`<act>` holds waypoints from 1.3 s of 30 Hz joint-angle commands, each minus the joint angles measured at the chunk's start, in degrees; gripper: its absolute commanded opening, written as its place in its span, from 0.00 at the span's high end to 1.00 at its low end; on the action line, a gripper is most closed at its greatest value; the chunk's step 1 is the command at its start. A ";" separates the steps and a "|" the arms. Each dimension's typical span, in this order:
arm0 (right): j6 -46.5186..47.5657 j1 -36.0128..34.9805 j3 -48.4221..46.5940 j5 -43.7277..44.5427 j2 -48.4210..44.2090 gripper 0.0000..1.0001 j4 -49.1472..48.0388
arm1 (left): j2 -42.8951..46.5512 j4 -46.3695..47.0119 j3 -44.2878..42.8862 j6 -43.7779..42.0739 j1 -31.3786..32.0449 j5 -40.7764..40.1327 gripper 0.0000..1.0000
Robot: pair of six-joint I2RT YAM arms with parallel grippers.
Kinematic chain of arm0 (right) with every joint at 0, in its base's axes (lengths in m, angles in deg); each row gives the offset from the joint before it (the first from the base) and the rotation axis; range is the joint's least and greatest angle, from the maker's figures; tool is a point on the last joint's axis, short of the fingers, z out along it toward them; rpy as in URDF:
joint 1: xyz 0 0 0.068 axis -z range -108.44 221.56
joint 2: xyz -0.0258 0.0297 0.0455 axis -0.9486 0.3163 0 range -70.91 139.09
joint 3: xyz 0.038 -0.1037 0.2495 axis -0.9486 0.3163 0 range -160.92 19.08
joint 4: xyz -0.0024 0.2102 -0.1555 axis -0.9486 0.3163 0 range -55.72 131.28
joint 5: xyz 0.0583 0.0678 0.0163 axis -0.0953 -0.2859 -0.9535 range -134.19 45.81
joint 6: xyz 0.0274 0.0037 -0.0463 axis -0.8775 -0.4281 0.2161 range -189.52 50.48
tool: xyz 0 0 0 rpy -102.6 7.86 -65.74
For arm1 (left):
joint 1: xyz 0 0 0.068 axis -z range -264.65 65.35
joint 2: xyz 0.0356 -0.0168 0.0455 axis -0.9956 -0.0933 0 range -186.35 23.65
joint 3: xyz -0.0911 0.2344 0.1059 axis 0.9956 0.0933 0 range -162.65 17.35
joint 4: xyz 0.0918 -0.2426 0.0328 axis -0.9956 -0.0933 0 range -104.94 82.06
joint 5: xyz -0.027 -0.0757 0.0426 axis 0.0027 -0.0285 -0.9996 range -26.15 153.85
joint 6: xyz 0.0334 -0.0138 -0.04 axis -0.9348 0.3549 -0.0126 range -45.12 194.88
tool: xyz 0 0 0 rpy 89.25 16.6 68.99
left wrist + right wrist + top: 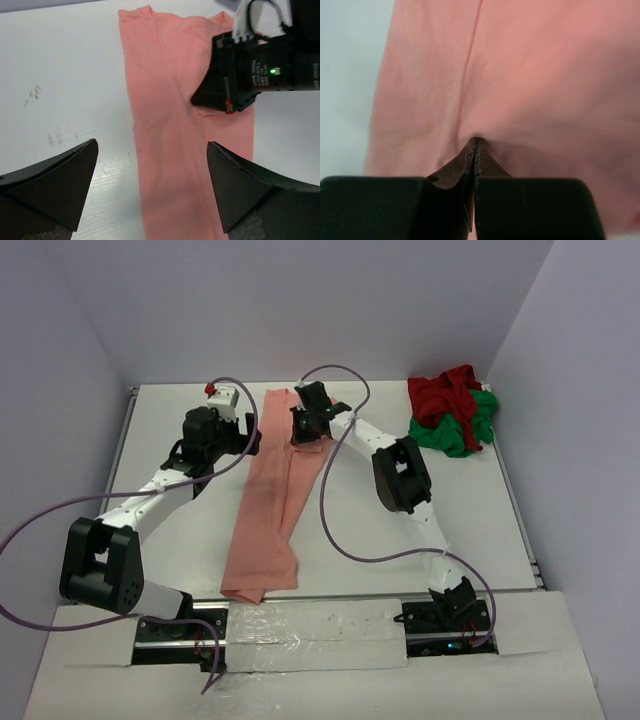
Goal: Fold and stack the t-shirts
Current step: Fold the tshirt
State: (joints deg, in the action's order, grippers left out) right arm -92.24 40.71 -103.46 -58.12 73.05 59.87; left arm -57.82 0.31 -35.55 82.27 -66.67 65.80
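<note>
The salmon-pink t-shirt (270,502) lies as a long strip on the counter (180,530). The right end effector (475,142) pinches its far end, jaws closed. The left end effector (152,145) hovers beside it, spread wide. The dark red t-shirt (445,395) and bright green t-shirt (466,432) sit heaped in the far right corner.
</note>
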 commanded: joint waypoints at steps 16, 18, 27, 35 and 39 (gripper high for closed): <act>23.96 -2.28 -0.93 45.22 -6.16 1.00 -14.88 | -2.82 9.06 1.31 3.24 -1.89 -1.43 0.01; 23.08 -2.02 -4.71 43.83 -2.75 1.00 -11.54 | -2.12 9.68 1.93 3.15 -1.98 -1.69 0.01; 14.73 0.18 -19.39 32.05 4.92 1.00 9.81 | 0.61 11.35 3.42 2.97 -1.98 -1.69 0.01; 11.83 1.58 -17.91 24.49 5.45 1.00 17.74 | -0.62 9.94 2.10 3.24 -1.98 -0.64 0.01; 11.30 1.85 -18.69 21.06 6.41 1.00 18.62 | -0.09 9.24 2.28 2.97 -1.98 -0.55 0.01</act>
State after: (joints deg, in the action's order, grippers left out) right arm -79.30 42.19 -120.09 -33.05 78.82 75.96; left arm -58.91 8.42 -31.38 84.96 -68.27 64.54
